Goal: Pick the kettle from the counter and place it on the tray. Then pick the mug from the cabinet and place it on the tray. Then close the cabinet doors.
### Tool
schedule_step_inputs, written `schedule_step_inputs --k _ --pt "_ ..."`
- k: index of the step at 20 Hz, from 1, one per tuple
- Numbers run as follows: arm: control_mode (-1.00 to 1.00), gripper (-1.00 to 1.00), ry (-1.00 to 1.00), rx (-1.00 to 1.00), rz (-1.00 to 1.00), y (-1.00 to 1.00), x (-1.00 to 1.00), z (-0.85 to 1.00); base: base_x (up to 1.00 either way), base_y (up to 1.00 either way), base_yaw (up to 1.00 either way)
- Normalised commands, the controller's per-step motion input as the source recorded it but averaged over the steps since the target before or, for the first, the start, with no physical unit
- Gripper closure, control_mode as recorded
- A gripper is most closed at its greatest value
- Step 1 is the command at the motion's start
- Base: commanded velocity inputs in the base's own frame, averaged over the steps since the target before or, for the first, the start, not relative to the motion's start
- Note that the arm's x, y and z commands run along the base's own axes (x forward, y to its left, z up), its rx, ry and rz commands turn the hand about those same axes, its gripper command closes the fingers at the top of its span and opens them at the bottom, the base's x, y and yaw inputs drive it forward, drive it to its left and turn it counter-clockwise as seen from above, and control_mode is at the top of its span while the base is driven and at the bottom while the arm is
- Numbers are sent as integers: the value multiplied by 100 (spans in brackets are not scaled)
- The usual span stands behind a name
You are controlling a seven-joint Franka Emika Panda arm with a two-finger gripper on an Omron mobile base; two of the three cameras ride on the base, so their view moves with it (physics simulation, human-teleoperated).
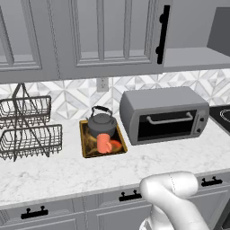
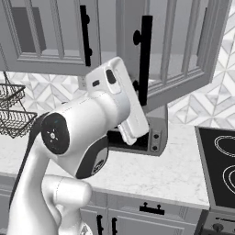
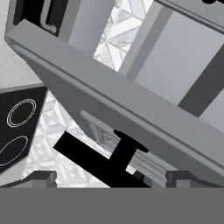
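The squat dark grey metal kettle [image 1: 101, 123] with its arched black handle stands at the back of the flat rectangular tray with a golden-brown rim [image 1: 84, 143], and the small orange-red mug [image 1: 105, 143] lies on the same tray just in front of it, touching or nearly touching the kettle. The tray rests on the white marble-look counter [image 1: 67, 173], between the dark wire baskets [image 1: 28, 130] and the boxy grey toaster oven [image 1: 164, 114]. In the right base view the right-hand grey panelled cabinet door [image 2: 183, 50] stands swung out over the counter, its long black bar handle [image 2: 145, 59] facing the arm. In the hand view the two-finger gripper [image 3: 109, 177] has its jaws spread wide, one dark tip on either side of that black handle's bar, holding nothing. A black cooktop [image 2: 220, 170] lies at the right end of the counter.
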Motion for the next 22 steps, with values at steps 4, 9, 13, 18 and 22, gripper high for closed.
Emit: schedule_step_inputs --k 4,9,13,18,22 --pt "-100 -100 3 -4 22 56 62 -21 0 0 0" --pt "-100 -100 0 -3 19 44 73 -12 0 0 0" --pt "-100 -100 1 -11 18 49 67 -21 0 0 0" --pt "-100 -100 2 -8 12 32 76 -13 0 0 0" --pt "-100 -100 7 -6 4 26 79 -15 0 0 0"
